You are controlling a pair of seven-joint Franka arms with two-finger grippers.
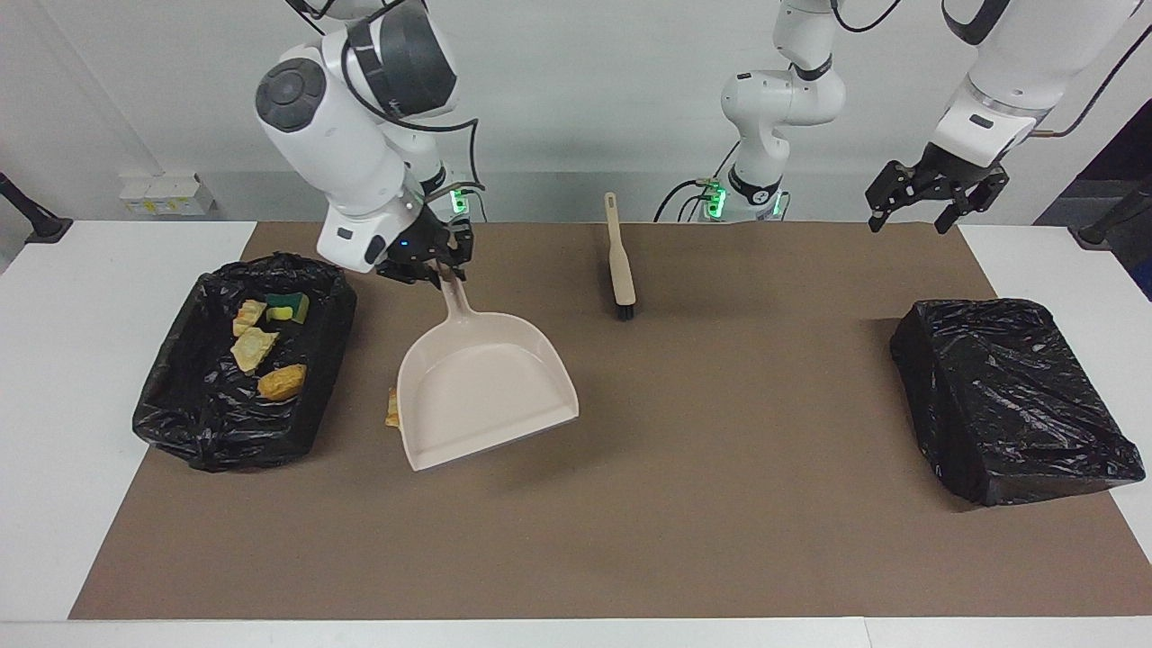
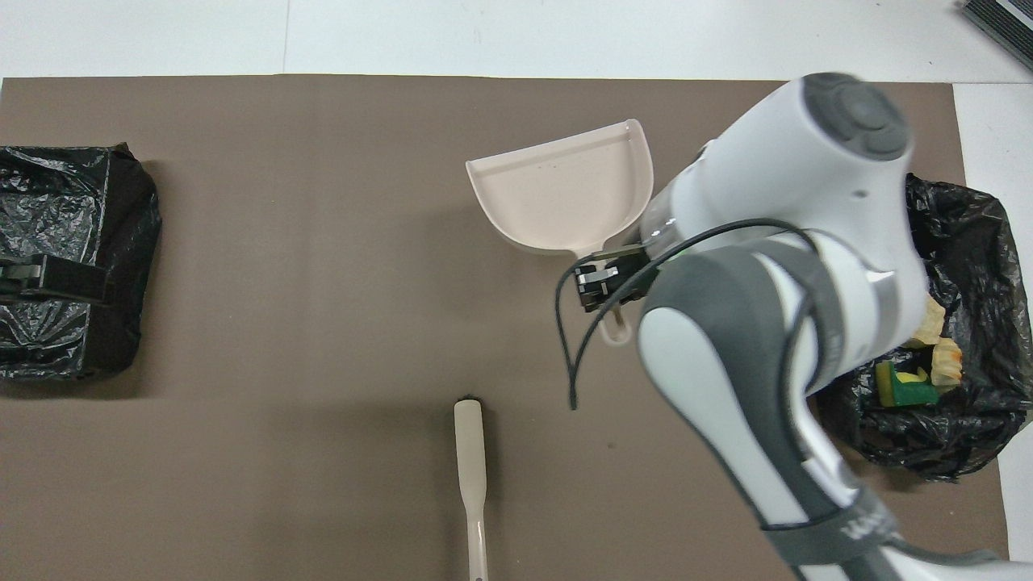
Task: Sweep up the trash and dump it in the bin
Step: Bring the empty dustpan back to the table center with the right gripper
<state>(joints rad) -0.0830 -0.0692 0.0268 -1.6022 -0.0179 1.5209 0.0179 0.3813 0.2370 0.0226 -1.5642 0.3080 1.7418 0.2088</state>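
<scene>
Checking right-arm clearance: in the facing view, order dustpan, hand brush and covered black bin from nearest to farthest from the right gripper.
From the right gripper:
1. Dustpan, held by its handle, hanging over the mat.
2. Hand brush, mid-table, close to the robots.
3. Covered black bin, at the left arm's end of the table.

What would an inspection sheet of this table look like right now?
Surface: brown mat on a white table.
Job's things: scraps in the open bin; a few scraps on the mat beside the dustpan.
Clutter: brush lying near the robots; wrapped black box at the left arm's end.
Grippers: right gripper shut on the dustpan handle; left gripper open, waiting above the wrapped box.
Cables: black cable looped at the right wrist.
Surroundings: white wall.
</scene>
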